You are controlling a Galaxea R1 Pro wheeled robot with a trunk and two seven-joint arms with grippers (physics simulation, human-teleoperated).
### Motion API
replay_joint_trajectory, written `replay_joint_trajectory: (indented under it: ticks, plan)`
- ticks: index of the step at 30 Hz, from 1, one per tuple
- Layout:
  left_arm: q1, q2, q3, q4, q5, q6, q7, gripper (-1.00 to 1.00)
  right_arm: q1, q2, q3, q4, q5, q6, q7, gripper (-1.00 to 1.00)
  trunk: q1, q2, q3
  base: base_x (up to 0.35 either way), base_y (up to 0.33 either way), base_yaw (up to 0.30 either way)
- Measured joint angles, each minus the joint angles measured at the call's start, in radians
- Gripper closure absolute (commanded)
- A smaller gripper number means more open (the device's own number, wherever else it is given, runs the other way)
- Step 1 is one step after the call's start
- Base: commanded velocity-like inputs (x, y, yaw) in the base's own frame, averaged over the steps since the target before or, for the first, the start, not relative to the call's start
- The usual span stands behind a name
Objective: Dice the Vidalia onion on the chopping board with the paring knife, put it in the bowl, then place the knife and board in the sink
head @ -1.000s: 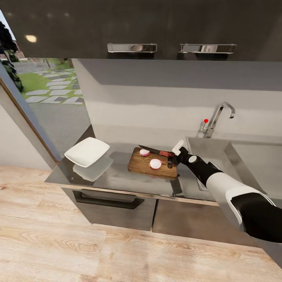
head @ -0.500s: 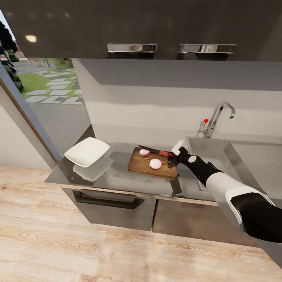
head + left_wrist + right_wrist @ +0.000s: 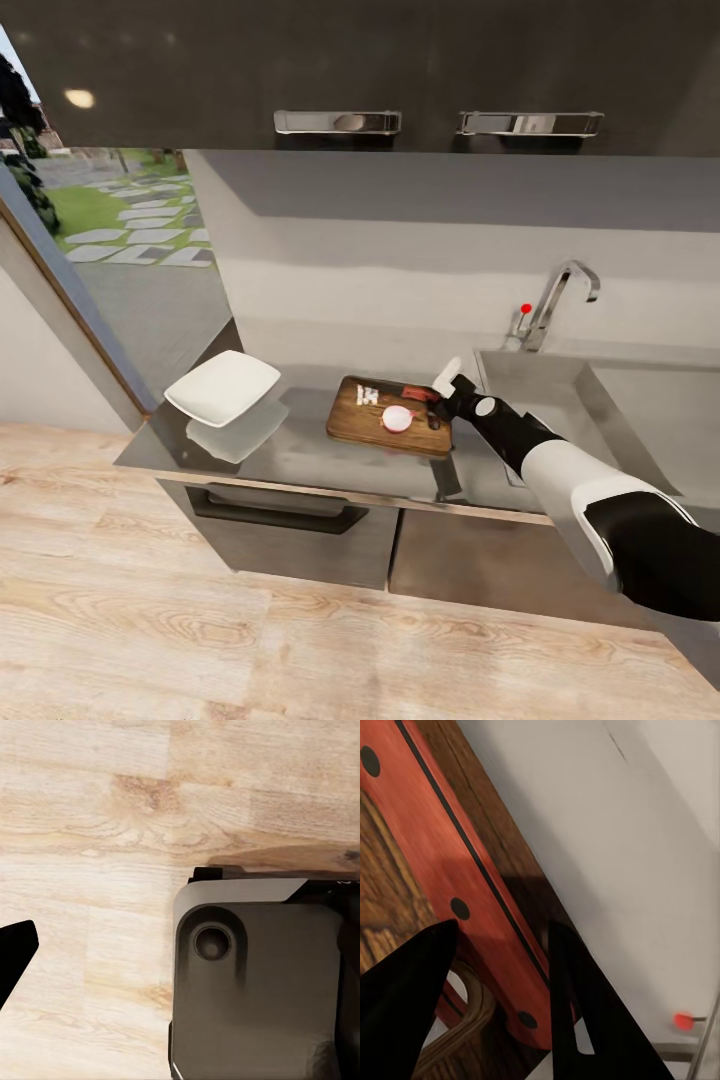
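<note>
The right gripper point(image 3: 437, 396), on the white-and-black right arm, is the nearer one to the work. In the right wrist view its two dark fingers point(image 3: 577, 1005) straddle the red-handled paring knife point(image 3: 457, 881), pinching the riveted handle between them. The knife's long axis runs away from the fingers across the far edge of the rectangular brown wooden chopping board point(image 3: 390, 416), and its blade is too small to make out in the head view. Just beyond the fingertips on the board lie one pale pink onion half point(image 3: 397, 418) and, further along, one small cluster of white diced onion pieces point(image 3: 368, 394). Well beyond those, one square white glossy bowl point(image 3: 222, 386) sits on the smooth light-grey countertop point(image 3: 300, 452). The grey steel sink point(image 3: 560, 400) lies behind the fingers. The left gripper is empty.
</note>
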Motion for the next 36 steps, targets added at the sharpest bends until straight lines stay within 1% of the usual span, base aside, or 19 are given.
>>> replay_joint_trajectory:
  ticks: [12, 18, 20, 21, 23, 24, 27, 36]
  plan:
    - [0.0, 0.0, 0.0, 0.0, 0.0, 0.0, 0.0, -1.0, 0.0, 0.0, 0.0, 0.0, 0.0, 0.0, 0.001, 1.0, 0.0, 0.0, 0.0, 0.0, 0.0, 0.0]
    - [0.0, 0.0, 0.0, 0.0, 0.0, 0.0, 0.0, -1.0, 0.0, -0.007, -0.006, 0.0, -0.008, -0.004, 0.003, 1.0, 0.0, 0.0, 0.0, 0.0, 0.0, 0.0]
    - [0.0, 0.0, 0.0, 0.0, 0.0, 0.0, 0.0, -1.0, 0.0, -0.013, -0.019, 0.002, -0.012, -0.004, 0.004, 1.0, 0.0, 0.0, 0.0, 0.0, 0.0, 0.0]
    - [0.0, 0.0, 0.0, 0.0, 0.0, 0.0, 0.0, -1.0, 0.0, -0.017, -0.032, 0.003, -0.016, -0.004, 0.004, 1.0, 0.0, 0.0, 0.0, 0.0, 0.0, 0.0]
    - [0.0, 0.0, 0.0, 0.0, 0.0, 0.0, 0.0, -1.0, 0.0, -0.024, -0.077, 0.008, -0.029, -0.004, 0.006, 1.0, 0.0, 0.0, 0.0, 0.0, 0.0, 0.0]
    - [0.0, 0.0, 0.0, 0.0, 0.0, 0.0, 0.0, -1.0, 0.001, -0.027, -0.115, 0.013, -0.033, -0.004, 0.007, 1.0, 0.0, 0.0, 0.0, 0.0, 0.0, 0.0]
    - [0.0, -0.001, 0.0, 0.0, 0.0, 0.0, 0.0, -1.0, 0.001, -0.03, -0.164, -0.003, -0.034, -0.002, 0.011, 1.0, 0.0, 0.0, 0.0, -0.059, 0.0, 0.0]
    - [0.0, -0.005, 0.0, 0.0, 0.0, 0.001, 0.0, -1.0, 0.001, -0.03, -0.171, -0.006, -0.034, -0.002, 0.013, 1.0, 0.001, 0.0, 0.0, -0.287, 0.0, 0.0]
